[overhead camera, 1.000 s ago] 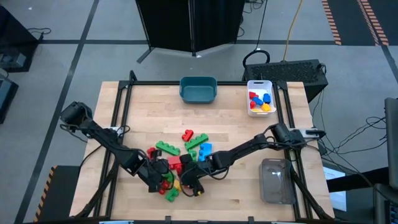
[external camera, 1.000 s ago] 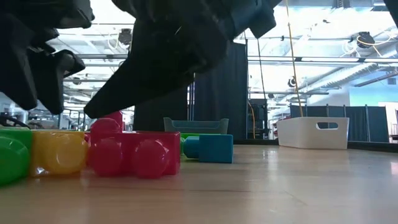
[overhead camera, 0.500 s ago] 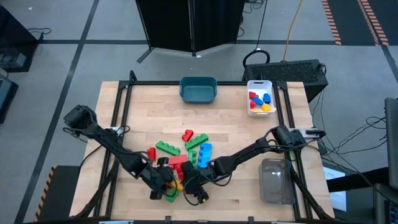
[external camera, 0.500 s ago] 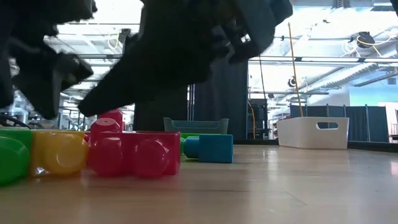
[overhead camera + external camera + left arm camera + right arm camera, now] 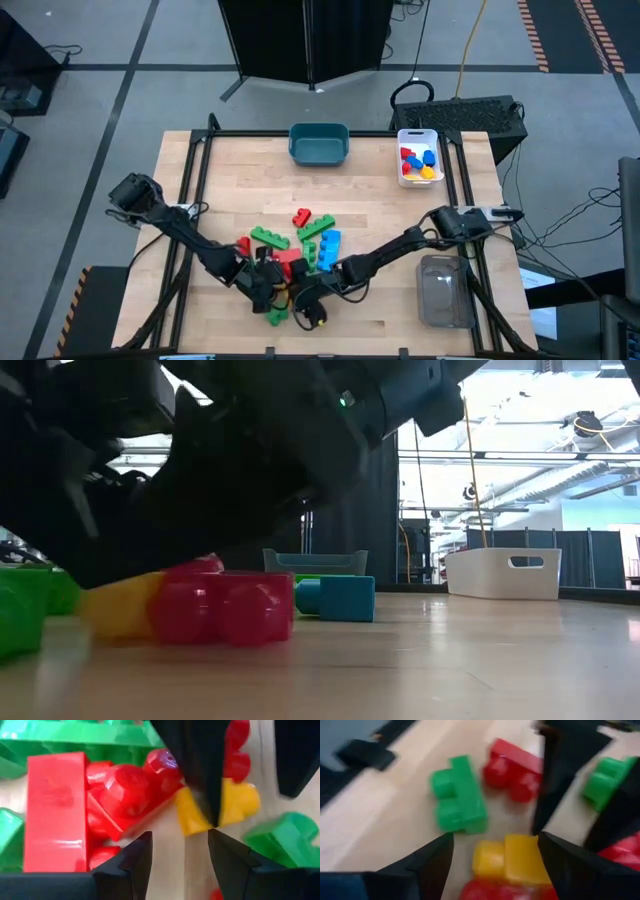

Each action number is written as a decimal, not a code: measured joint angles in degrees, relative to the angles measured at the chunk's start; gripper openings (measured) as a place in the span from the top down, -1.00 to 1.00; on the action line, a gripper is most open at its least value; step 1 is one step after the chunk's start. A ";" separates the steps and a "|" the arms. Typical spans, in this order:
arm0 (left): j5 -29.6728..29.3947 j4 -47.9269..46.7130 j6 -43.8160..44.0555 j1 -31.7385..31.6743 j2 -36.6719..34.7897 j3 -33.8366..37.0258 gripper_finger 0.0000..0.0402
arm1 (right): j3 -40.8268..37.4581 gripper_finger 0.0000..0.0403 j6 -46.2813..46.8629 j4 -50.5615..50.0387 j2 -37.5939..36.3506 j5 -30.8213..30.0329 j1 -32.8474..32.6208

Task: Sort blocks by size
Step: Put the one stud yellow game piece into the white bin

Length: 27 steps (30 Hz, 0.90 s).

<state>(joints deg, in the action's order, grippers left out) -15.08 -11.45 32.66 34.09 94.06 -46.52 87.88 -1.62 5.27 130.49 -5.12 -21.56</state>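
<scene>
Both sets of fingers crowd the same heap, so watch for a clash. Your right gripper (image 5: 492, 857) has its fingers spread, with a yellow block (image 5: 506, 857) lying between them, not pinched. Your left gripper (image 5: 180, 852) has its fingers parted over bare wood, with the same yellow block (image 5: 220, 807) just ahead, and a dark finger, probably the right arm's, pressing onto it. Closing now could knock the red block (image 5: 52, 810) or jam finger against finger. The wooden counter (image 5: 380, 210) is pale; beyond it, dark curtains, and on it a white bin (image 5: 503, 573).

Grey floor (image 5: 120, 60) with dark seams, black curtain (image 5: 360, 510), bright ceiling lights, orange cable (image 5: 470, 45)
</scene>
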 joint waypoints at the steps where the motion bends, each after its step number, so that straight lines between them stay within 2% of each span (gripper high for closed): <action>1: -0.02 0.28 0.02 -0.16 0.00 0.00 0.13 | 0.02 -0.39 0.58 -0.27 0.02 -1.59 0.00; 5: -0.06 0.49 0.05 -0.31 -0.02 0.00 0.13 | 0.04 -0.40 0.91 -1.35 0.03 -5.55 0.11; 13: -0.22 0.48 0.10 -0.31 -0.02 0.00 0.13 | 0.09 -0.40 1.63 -4.16 -0.26 -6.16 0.31; 18: -0.18 0.67 1.51 -0.24 -0.02 0.00 0.13 | 0.04 -0.40 1.79 -10.49 -2.45 -8.95 0.39; 27: -0.17 2.33 1.61 0.17 -0.02 0.00 0.13 | -0.02 -0.40 13.03 -18.69 -6.40 -10.50 0.11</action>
<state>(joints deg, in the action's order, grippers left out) -15.25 -9.12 34.27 34.26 94.04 -46.52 87.85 11.40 -13.42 124.09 -15.62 -21.45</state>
